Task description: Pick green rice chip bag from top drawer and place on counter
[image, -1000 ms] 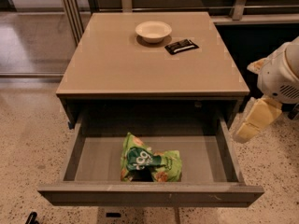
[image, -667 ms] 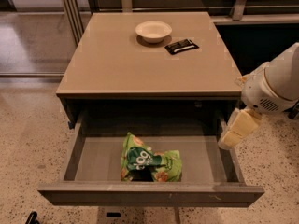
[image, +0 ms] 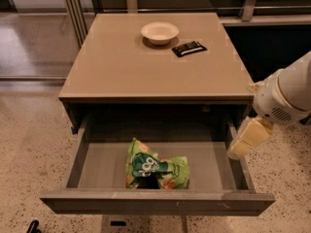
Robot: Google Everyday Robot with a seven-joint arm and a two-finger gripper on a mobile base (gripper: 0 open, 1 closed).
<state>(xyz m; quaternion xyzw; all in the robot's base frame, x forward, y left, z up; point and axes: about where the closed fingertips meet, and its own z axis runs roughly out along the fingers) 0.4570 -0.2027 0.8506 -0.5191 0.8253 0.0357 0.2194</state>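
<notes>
We see the pincer [image: 247,141] as a pale cream block hanging at the right edge of the open top drawer [image: 155,202]. It points down and to the left over the drawer's right side wall. We cannot tell whether the pincer is spread or pressed together. Nothing shows in its grip, and from this view we cannot say whether it touches the side wall. Above it is a rounded white wrist housing with a small vent grille. From there the thick white arm [image: 286,93] runs up and away to the right edge of the view, beside the front right corner of the counter [image: 146,76].

The green rice chip bag [image: 156,171] lies well to the left of the pincer, on the flat grey-brown bottom of the drawer. It sits about midway between the side walls and close behind the front panel. The bag is shiny, light green and crumpled. A dark green band with white lettering crosses its middle, and orange chip pictures show along its lower edge.

The drawer is pulled fully out below the tan-grey counter. Toward the back of the counter stand a shallow cream bowl [image: 160,32] and, just right of it, a small flat black packet [image: 189,48]. Speckled flooring [image: 29,144] surrounds the cabinet.
</notes>
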